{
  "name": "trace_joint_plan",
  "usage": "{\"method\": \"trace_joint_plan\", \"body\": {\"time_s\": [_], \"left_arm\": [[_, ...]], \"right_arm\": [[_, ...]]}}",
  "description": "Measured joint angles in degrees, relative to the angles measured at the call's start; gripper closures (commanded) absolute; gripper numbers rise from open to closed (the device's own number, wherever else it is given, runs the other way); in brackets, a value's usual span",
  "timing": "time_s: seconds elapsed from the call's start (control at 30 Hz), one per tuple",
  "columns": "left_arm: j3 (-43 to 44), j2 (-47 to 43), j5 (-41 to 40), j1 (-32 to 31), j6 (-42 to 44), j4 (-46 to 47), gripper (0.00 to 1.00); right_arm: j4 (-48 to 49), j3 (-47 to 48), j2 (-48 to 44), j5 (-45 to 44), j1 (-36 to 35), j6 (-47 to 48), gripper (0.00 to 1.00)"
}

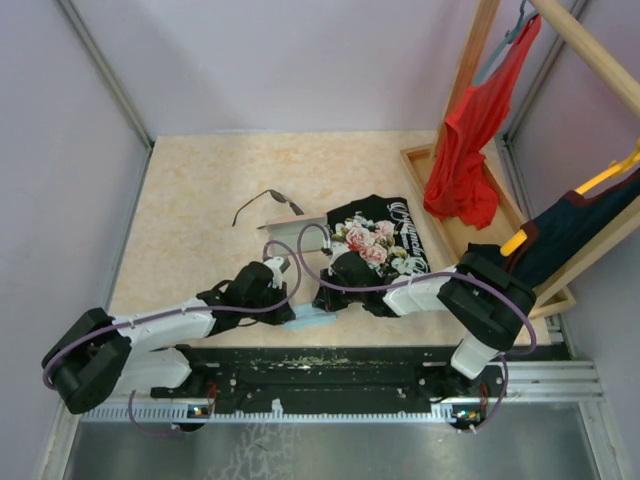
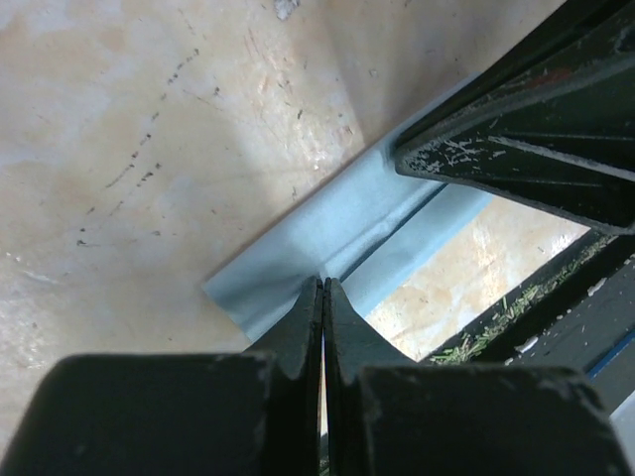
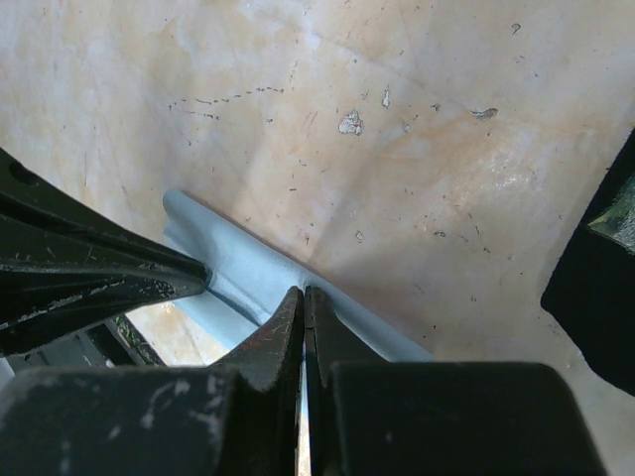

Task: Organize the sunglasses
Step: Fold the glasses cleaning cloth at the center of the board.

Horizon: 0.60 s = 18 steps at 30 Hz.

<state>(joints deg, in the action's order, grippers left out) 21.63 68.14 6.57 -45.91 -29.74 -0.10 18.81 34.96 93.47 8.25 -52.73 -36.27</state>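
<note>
Sunglasses (image 1: 272, 198) lie on the beige worktop (image 1: 195, 190), left of centre and towards the far side, well apart from both arms. Just on the near side of them is a pale oblong item (image 1: 280, 231), probably a case, though the top view is too coarse to confirm this. A black T-shirt with a floral print (image 1: 375, 245) lies flat to the right of this item. The right arm's forearm reaches across the near edge of the T-shirt. A wooden rack (image 1: 470, 60) occupies the right side of the cell. It carries a red garment (image 1: 462, 150) and, nearer the camera, a dark navy garment on a yellow hanger (image 1: 605, 178).

A light-blue cloth (image 1: 306, 321) lies at the near edge of the worktop, between the two arms. Both arms and the pale item lie between the cloth and the sunglasses.

Left fingers (image 2: 308, 302): fully closed, with no gap at the tips. The tips pinch a raised crease in the light-blue cloth (image 2: 298, 243).

Right fingers (image 3: 288, 312): fully closed. The tips clamp the same cloth (image 3: 248, 270) on its long edge. The two sets of tips are close together, and the cloth is ridged between them.
</note>
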Motion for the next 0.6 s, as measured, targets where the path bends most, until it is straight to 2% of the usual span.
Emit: {"method": "trace_joint_plan", "body": {"time_s": [0.43, 0.6], "left_arm": [[-1.14, -2.34, 2.16, -3.65, -1.7, -0.52, 1.0], [-1.75, -7.65, 2.03, -4.52, -3.1, -2.69, 1.0]], "right_arm": [[-0.02, 0.0, 0.0, -0.02, 0.0, 0.0, 1.0], [-0.11, 0.04, 0.0, -0.02, 0.0, 0.02, 1.0]]}}
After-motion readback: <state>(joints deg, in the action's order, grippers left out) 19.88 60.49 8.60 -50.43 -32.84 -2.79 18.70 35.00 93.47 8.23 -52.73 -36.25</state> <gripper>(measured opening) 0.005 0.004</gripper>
